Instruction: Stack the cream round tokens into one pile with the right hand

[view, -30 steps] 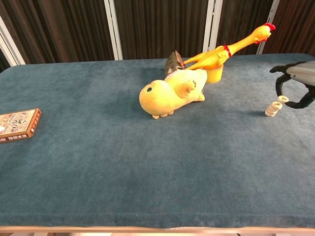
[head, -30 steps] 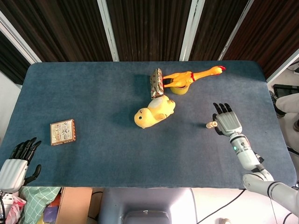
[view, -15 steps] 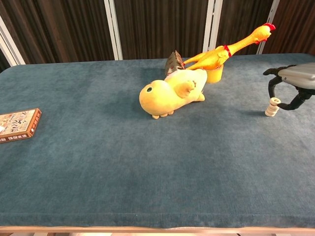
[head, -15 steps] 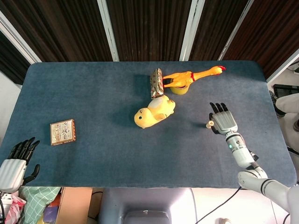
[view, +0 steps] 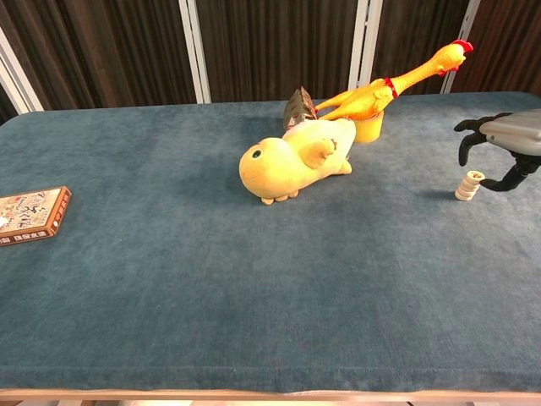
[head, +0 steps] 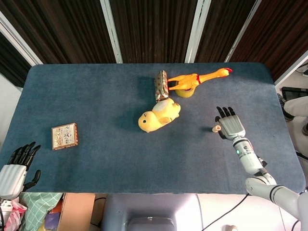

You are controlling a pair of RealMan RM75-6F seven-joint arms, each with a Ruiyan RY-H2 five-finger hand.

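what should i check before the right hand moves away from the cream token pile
1. Cream round tokens sit in one upright pile: ok.
2. Right hand holds nothing, fingers apart above and beside the pile: ok.
3. Fingers clear of the pile's top token: cannot tell, the gap looks small.
4. No stray tokens on the blue felt table: ok, none visible.
5. Yellow plush duck stands well apart from the pile: ok.
6. Left hand over the table's front left corner, out of the way: ok.
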